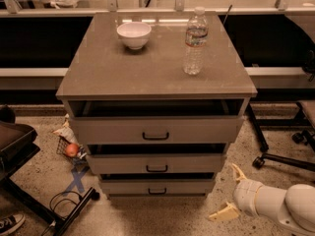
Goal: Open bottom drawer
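Note:
The grey-beige cabinet (157,82) has three drawers. The bottom drawer (157,186) is the lowest, with a short flat front and a small dark bar handle (157,191); a dark gap shows above its front. My gripper (230,193) is low at the right, beside the cabinet's bottom right corner and right of the bottom drawer, not touching it. Its two pale fingers (224,213) are spread apart and hold nothing.
A white bowl (134,35) and a water bottle (195,41) stand on the cabinet top. A chair base (283,159) is at the right, a dark stand (29,181) and cables at the left, a small red object (72,149) on the floor.

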Motion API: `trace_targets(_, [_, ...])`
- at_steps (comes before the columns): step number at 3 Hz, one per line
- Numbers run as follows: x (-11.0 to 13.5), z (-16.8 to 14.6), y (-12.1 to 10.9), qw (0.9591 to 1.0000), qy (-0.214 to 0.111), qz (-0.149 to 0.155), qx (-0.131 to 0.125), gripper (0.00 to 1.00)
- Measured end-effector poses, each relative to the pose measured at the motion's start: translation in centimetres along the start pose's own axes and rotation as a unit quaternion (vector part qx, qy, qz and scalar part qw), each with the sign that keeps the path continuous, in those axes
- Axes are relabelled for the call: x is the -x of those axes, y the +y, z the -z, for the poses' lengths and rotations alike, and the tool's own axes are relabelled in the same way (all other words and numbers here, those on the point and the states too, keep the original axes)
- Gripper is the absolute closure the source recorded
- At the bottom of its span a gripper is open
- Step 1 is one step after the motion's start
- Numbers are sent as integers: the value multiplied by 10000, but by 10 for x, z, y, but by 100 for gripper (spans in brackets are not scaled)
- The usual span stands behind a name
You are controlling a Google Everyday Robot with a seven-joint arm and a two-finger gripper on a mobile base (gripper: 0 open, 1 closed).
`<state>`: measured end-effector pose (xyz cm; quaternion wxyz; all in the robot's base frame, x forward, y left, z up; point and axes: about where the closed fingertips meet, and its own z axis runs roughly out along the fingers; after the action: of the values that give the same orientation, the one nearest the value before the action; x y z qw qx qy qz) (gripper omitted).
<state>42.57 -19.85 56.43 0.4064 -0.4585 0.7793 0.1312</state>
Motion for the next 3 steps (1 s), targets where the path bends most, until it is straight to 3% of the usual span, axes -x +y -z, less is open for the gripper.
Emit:
trace_targets(1, [-5,-15,7,9999,148,58,-29,0])
trace_targets(2, [-36,-56,10,9990,433,120,21,0])
trace_targets(3, [-77,-111,16,9975,634,149,288,0])
